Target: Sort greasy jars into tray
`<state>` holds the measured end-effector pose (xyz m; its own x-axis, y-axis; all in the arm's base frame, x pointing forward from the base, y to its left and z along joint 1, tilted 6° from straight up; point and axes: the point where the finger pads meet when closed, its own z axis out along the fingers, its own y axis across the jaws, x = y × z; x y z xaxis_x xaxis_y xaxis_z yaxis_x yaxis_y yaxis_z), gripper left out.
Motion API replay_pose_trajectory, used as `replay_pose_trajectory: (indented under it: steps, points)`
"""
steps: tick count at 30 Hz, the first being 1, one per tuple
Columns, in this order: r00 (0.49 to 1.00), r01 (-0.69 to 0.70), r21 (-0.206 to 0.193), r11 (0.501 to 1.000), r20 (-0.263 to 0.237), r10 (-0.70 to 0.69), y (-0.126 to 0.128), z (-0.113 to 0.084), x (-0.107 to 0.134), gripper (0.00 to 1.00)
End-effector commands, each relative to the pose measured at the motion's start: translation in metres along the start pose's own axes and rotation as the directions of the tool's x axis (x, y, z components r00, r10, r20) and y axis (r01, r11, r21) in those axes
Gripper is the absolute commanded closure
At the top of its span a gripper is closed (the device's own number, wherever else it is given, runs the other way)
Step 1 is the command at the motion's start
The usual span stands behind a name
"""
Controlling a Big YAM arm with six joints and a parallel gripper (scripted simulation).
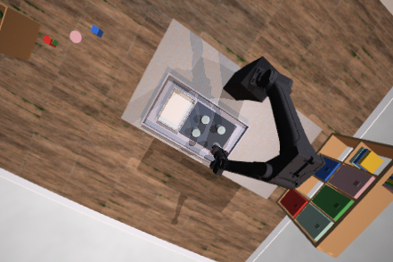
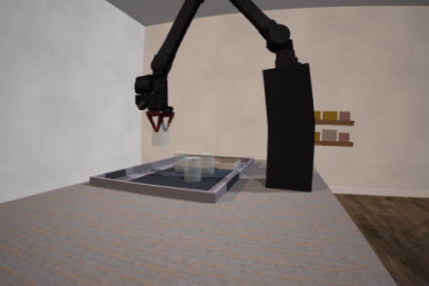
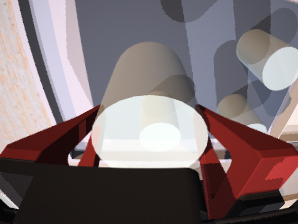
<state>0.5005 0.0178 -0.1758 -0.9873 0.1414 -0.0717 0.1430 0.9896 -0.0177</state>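
My gripper (image 1: 218,149) (image 2: 160,129) (image 3: 149,111) is shut on a pale glass jar (image 2: 160,139) (image 3: 147,65), mouth down and upright, held well above the mat's end away from the tray. The dark drying mat (image 1: 212,111) (image 2: 156,180) carries the three other jars, all upright: one jar (image 1: 205,119) nearer the arm's base, one jar (image 1: 196,133) towards the front side, and one jar (image 1: 221,129) farther from the tray. The white square tray (image 1: 177,109) lies beside the mat and holds no jar. Grease cannot be seen on any jar.
A raised rim (image 2: 156,192) encloses the mat and tray on the table. The black arm pedestal (image 1: 254,82) (image 2: 289,131) stands outside the rim. A shelf unit (image 1: 343,192) stands beyond the table, and small blocks (image 1: 97,30) lie on the floor.
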Motion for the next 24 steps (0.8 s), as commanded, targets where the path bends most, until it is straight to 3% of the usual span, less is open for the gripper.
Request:
replay_pose_trajectory:
  steps: [1,21,22,24]
  points:
    - [0.999,-0.007,-0.006,1.000,0.038,0.007,0.006,-0.019,-0.015,1.00]
    - [0.999,-0.007,-0.006,1.000,0.038,0.007,0.006,-0.019,-0.015,1.00]
    - [0.999,-0.007,-0.006,1.000,0.038,0.007,0.008,-0.030,-0.017,1.00]
    - [0.999,-0.007,-0.006,1.000,0.038,0.007,0.008,-0.030,-0.017,1.00]
